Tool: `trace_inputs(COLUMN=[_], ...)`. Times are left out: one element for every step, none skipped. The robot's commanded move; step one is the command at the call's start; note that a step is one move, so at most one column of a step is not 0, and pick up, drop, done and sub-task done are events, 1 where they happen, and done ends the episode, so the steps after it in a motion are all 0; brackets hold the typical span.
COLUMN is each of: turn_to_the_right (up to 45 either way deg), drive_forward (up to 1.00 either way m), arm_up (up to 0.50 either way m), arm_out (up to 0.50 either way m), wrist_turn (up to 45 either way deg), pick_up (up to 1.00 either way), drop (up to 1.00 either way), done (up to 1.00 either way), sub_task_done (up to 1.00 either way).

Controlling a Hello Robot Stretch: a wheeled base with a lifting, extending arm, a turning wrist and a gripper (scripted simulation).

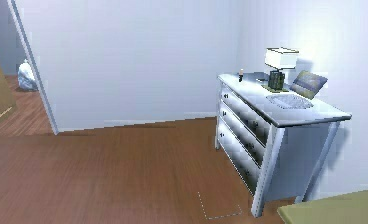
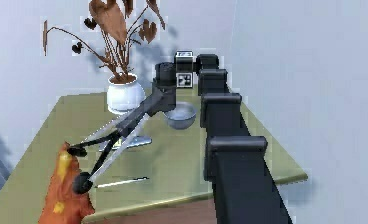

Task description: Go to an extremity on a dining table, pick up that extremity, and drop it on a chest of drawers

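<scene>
An orange-red lumpy thing (image 2: 64,192) lies at the near left edge of the olive dining table (image 2: 182,165) in the arm side view. My arm (image 2: 227,140) reaches out over the table. The gripper (image 2: 80,167) slants down and to the left, its thin fingers (image 2: 112,135) ending at the orange-red thing. I cannot tell whether it holds anything. In the forward view a pale chest of drawers (image 1: 262,125) stands against the wall on the right, on a wooden floor.
On the table stand a white pot with brown leaves (image 2: 124,95), a grey bowl (image 2: 180,118) and some cutlery (image 2: 122,182). The chest carries a small lamp (image 1: 280,65), a framed picture (image 1: 310,82) and a flat dish (image 1: 289,100). A doorway (image 1: 12,70) opens at the forward view's left.
</scene>
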Motion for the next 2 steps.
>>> trace_inputs(turn_to_the_right=[0.0,0.0], drive_forward=[0.00,0.00], arm_up=[0.00,0.00], arm_out=[0.00,-0.28], wrist_turn=[-9.0,0.0], pick_up=[0.00,0.00], drop=[0.00,0.00], done=[0.00,0.00], sub_task_done=[0.00,0.00])
